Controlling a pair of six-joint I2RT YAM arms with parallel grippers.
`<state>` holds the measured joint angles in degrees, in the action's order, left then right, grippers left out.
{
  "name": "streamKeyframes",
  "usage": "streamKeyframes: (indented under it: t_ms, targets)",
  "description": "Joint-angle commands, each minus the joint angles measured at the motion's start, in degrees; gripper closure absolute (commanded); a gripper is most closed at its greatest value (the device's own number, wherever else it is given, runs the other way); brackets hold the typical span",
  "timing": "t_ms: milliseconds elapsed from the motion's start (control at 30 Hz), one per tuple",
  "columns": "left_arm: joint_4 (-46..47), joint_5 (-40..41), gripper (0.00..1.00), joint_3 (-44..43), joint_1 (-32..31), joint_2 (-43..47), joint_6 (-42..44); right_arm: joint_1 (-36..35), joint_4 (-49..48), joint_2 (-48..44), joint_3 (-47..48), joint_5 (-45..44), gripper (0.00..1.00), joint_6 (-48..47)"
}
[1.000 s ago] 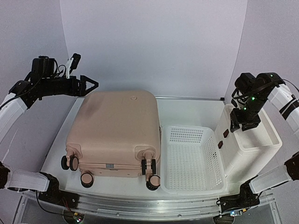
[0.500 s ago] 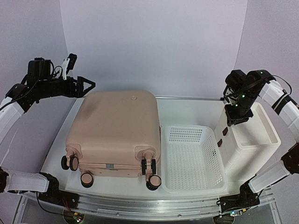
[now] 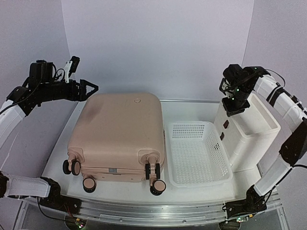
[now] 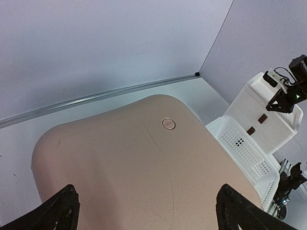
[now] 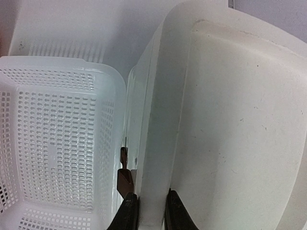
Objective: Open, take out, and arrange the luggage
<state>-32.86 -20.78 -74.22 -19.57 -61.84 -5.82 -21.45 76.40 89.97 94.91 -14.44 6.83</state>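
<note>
A white table (image 3: 192, 111) filled the middle of the frame. At its left lay the pale-pink luggage (image 3: 120, 132), closed and flat, wheels toward the bottom edge. Just right of it sat a white perforated basket (image 3: 196, 153), with a white drawer unit (image 3: 249, 143) close beside that at far right.

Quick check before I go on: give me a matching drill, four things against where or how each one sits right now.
1. luggage
2. basket
3. drawer unit
4. left claw

A. open, by the luggage's far left corner
B. rim between the fingers of the right claw
C. closed, lying flat
D. between luggage and drawer unit

Pairs: 1-C, 2-D, 3-B, 4-A
</note>
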Motion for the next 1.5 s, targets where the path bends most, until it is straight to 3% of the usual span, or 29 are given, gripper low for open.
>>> streamKeyframes:
  t_ms: [0,167,300,400,467,600,667,800,900,1033,1167,1267,1400,1467]
  targets:
    - [2.8,0.14,0.01,0.12,-0.28,0.32,0.5,1.8,-17.66,9.4,3.36,6.09,1.0,-11.91]
    - [3.04,-0.55,0.01,0.29,-0.24,-0.11,0.14,5.27,-23.73,20.64,13.66,13.87,1.0,-16.93]
    - [3.32,-1.12,0.01,0.47,-0.27,-0.67,-0.22,7.27,-23.93,32.71,28.78,16.32,1.0,-19.28]
    - [3.45,-1.37,0.01,0.6,-0.29,-0.84,-0.37,8.77,-23.84,41.73,41.75,16.35,0.93,-20.04]
    - [3.55,-1.08,0.0,0.76,-0.28,-1.01,-0.31,9.23,-23.66,45.85,48.1,15.65,0.84,-20.87]
    - [3.59,-0.35,0.01,0.99,-0.29,-1.47,0.01,8.36,-19.93,46.64,55.33,13.59,0.49,-18.95]
    - [3.62,-0.59,0.0,0.93,-0.29,-1.71,-0.06,7.03,-19.06,42.31,52.29,8.7,0.23,-16.93]
    - [3.55,-1.4,0.0,0.91,-0.29,-2.2,-0.33,2.47,-10.94,32.98,48.29,-3.77,0.02,-15.29]
    - [3.59,-1.34,0.01,0.91,-0.29,-2.66,-0.37,-0.14,-2.02,26.43,44.22,-6.97,0.02,-9.4]
    - [3.57,-1.03,0.01,0.98,-0.29,-3.27,-0.24,-7.79,0.51,15.39,24.74,-7.86,0.02,-3.6]
    - [3.59,-0.17,0.01,1.08,-0.29,-4.28,0.08,-10.56,-0.65,7.47,3.6,4.09,0.02,6.83]
    - [3.6,-0.33,0.01,1.17,-0.29,-4.94,-0.01,-10.56,-4.13,3.44,-8.32,7.6,0.02,9.55]
    - [3.57,-1.09,0.01,1.09,-0.33,-5.48,-0.24,-10.6,-6.32,2.6,-17.88,7.76,0.17,10.31]
    - [3.59,-0.96,0.01,1.03,-0.29,-5.57,-0.28,-10.28,-7.25,2.58,-21.84,3.71,0.25,10.83]
